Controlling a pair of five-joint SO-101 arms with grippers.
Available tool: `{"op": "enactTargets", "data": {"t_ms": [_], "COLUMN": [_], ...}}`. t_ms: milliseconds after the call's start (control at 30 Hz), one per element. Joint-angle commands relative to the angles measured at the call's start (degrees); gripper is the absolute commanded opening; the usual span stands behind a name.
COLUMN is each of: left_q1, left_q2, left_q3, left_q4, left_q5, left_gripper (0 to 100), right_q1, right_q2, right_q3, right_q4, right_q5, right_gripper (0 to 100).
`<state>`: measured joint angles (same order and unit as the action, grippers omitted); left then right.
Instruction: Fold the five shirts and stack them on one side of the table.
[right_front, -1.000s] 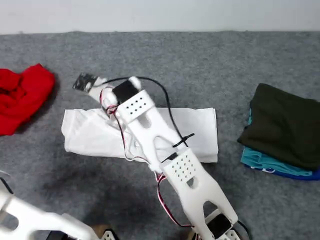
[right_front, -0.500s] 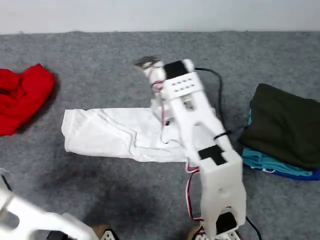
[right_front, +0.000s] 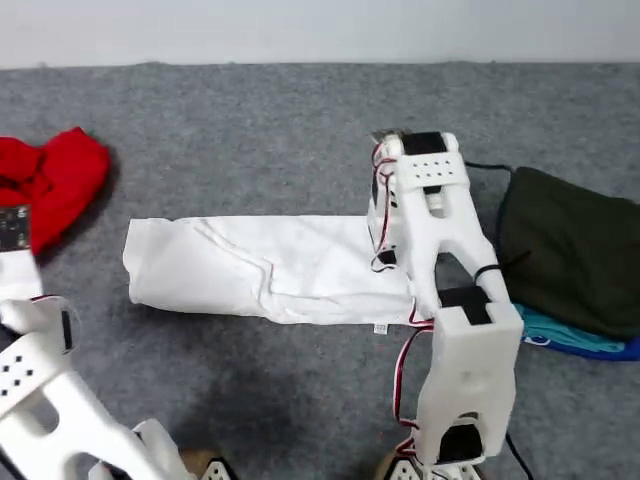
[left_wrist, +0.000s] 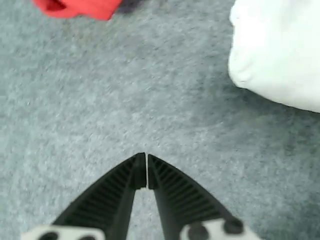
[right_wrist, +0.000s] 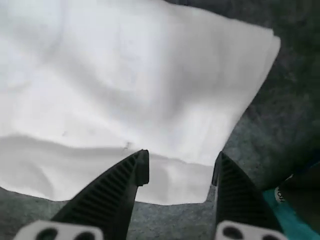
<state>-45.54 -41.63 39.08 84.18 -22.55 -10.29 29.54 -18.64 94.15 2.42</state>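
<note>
A white shirt (right_front: 260, 265) lies folded into a long strip across the middle of the grey carpet. My right arm (right_front: 430, 200) stands over its right end. The right gripper (right_wrist: 181, 167) is open just above the white shirt (right_wrist: 125, 75), its fingers astride the cloth's edge with nothing held. A crumpled red shirt (right_front: 45, 190) lies at the far left. At the right, a dark folded shirt (right_front: 575, 250) tops a stack of teal (right_front: 530, 320) and blue shirts. My left gripper (left_wrist: 146, 161) is shut and empty above bare carpet, between the red shirt (left_wrist: 75, 7) and the white shirt (left_wrist: 280, 55).
My left arm (right_front: 40, 380) fills the near left corner. The stack's teal edge (right_wrist: 295, 220) lies close beside the right gripper. Bare carpet stretches behind the white shirt up to the back wall and along the front.
The right arm has swung from the white shirt's left part across to its right end. The left arm has come up into the near left corner.
</note>
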Motion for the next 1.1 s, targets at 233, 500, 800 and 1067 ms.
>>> {"op": "enactTargets", "data": {"t_ms": [233,500,800,1067], "left_q1": [2.0,2.0,2.0,2.0], "left_q2": [-0.9,-0.9,-0.9,-1.0], "left_q3": [-0.2,-0.2,-0.2,-0.2], "left_q4": [-1.2,-1.1,-1.0,-1.0], "left_q5": [-0.7,-0.6,-0.6,-0.6], "left_gripper": [2,2,2,2], "right_q1": [0.5,0.7,2.8,2.7], "right_q2": [-15.0,-12.5,-15.7,-15.9], "right_q3": [21.7,27.2,26.6,26.9], "right_q4": [-20.2,-27.5,-25.6,-26.5], "right_q5": [-0.5,-0.4,0.0,0.0], "right_gripper": [21.5,21.5,21.5,21.5]}}
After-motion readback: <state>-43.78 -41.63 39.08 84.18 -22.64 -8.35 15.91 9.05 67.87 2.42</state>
